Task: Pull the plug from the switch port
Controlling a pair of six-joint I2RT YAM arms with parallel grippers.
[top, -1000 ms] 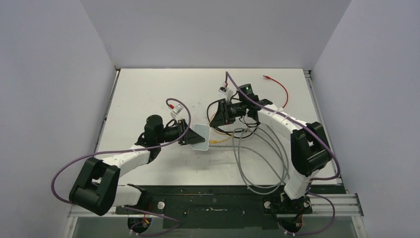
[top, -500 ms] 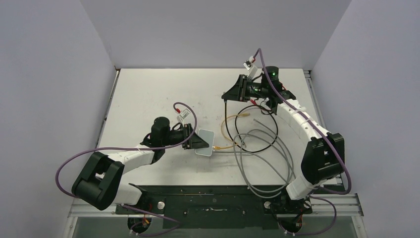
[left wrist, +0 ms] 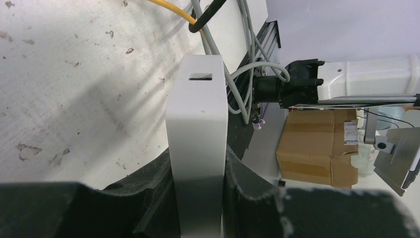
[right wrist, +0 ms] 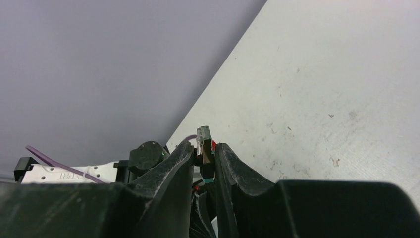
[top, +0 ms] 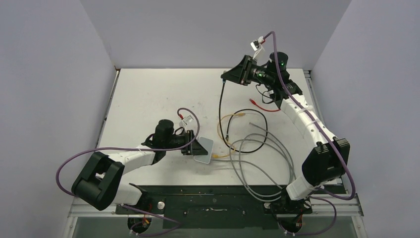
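The switch (top: pixel 204 149), a small pale grey-white box, sits near the table's front middle, clamped edge-on in my left gripper (top: pixel 194 146); in the left wrist view the switch (left wrist: pixel 197 134) stands between the black fingers (left wrist: pixel 148 198). A yellow cable (top: pixel 224 148) and grey cables (top: pixel 247 158) still run to its right edge. My right gripper (top: pixel 229 75) is raised at the back of the table, shut on the plug (right wrist: pixel 204 144) of a black cable (top: pixel 221 106) that hangs down from it, free of the switch.
Grey cables loop across the front right of the table (top: pixel 148 94). A black loop (top: pixel 250 131) and a red cable (top: pixel 262 106) lie under the right arm. The back wall is close behind the right gripper. A cardboard box (left wrist: pixel 317 144) stands off the table.
My right gripper has risen up and back, away from the switch, with the black plug, drawing its cable out. My left gripper has slid the switch a little toward the front.
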